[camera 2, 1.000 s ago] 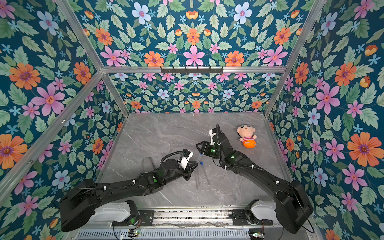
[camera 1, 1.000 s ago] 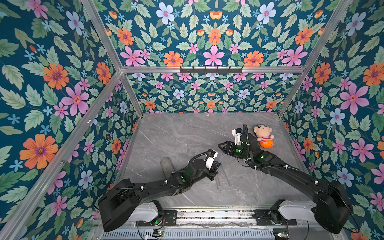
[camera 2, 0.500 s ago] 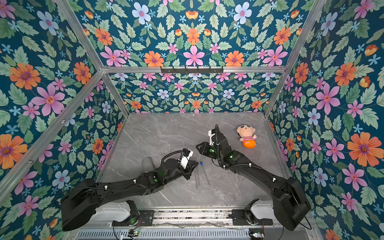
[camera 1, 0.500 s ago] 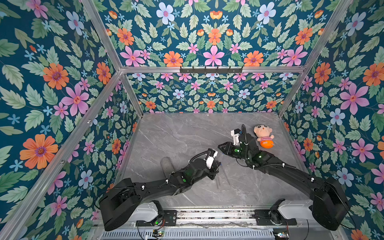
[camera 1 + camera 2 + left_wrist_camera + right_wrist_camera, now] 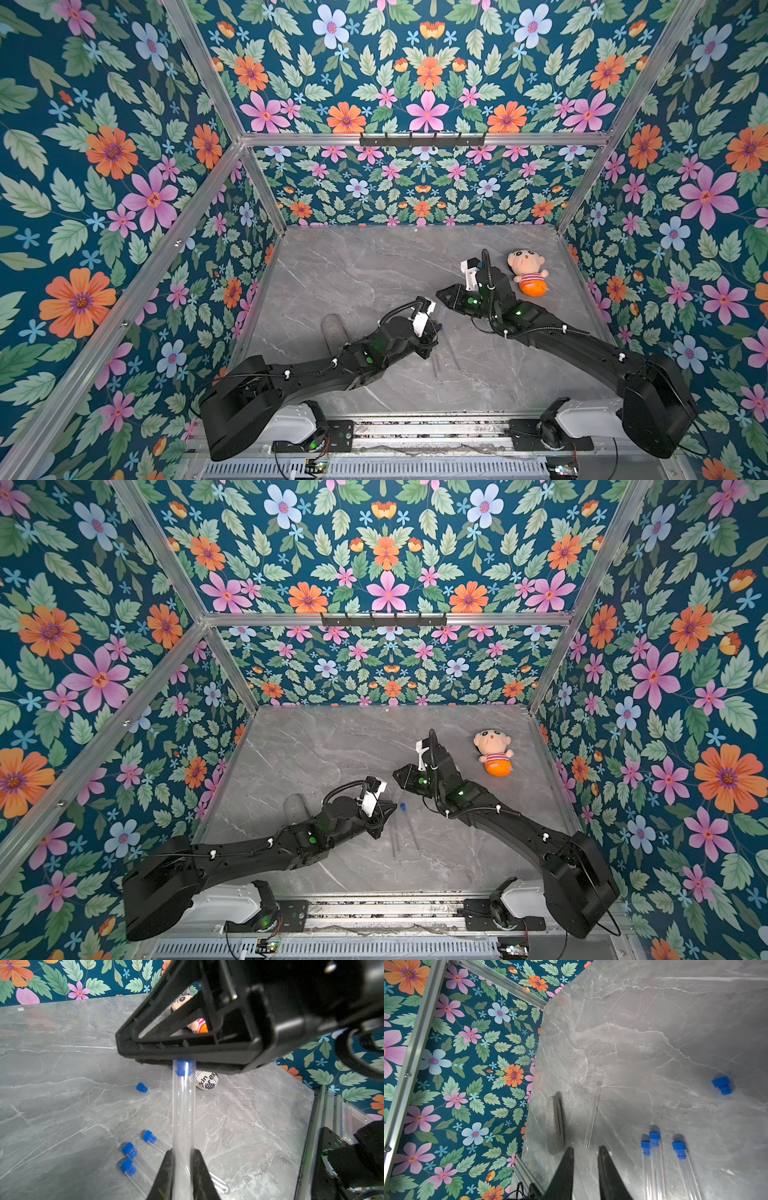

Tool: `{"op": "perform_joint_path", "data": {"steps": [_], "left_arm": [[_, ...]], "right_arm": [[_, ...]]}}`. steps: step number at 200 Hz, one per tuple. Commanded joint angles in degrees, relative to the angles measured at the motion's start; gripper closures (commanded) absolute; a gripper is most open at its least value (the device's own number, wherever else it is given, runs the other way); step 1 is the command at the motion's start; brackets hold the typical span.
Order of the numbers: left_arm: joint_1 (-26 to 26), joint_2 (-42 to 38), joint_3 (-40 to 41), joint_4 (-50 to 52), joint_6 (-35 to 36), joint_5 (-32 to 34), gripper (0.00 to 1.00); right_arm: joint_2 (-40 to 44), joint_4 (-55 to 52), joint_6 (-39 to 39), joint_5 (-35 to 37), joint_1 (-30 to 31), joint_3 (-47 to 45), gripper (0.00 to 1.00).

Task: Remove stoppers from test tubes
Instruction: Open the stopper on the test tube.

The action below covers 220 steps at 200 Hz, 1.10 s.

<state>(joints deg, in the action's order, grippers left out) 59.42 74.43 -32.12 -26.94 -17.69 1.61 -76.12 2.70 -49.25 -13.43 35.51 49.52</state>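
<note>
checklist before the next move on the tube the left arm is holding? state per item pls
1. Left fingers clamped on held tube: ok, it sits pinched between them.
2. Stopper seated in held tube: ok, the blue plug fills its mouth.
3. Stopper lined up with right fingers: ok, its head meets them.
4. Right fingers closed on stopper: cannot tell. Its head is hidden, and the right wrist view shows a gap at the tips.
5. Three capped tubes out of the way: ok, they lie flat on the table.
6. Earlier work parked: ok, loose stopper and empty tube lie apart.
</note>
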Motion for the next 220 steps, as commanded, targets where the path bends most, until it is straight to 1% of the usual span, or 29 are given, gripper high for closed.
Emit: {"op": "perform_joint_path", "data": {"steps": [1,40,108,129,220], "left_arm": [[0.0,0.0,-0.3,-1.0,0.4,0.3,0.85],[0.0,0.1,-0.6,-0.4,0.3,0.2,0.85],[0.0,0.1,-0.7,-0.2,0.3,0.3,0.85],[0.0,0.1,-0.9,0.1,0.4,0.3,0.85],[0.1,-3.2,-1.4,4.4,0.1,1.3,0.85]], "right_arm": [[-0.1,1.6,-0.3,0.1,0.0,0.1,0.78],[0.0,1.3,0.1,0.8,0.0,0.3,0.83],[-0.9,2.0,-0.3,0.0,0.1,0.0,0.94],[-1.1,1.8,-0.2,0.3,0.1,0.1,1.0],[-3.6,-2.7,4.7,6.1,0.4,2.4,1.0]]}}
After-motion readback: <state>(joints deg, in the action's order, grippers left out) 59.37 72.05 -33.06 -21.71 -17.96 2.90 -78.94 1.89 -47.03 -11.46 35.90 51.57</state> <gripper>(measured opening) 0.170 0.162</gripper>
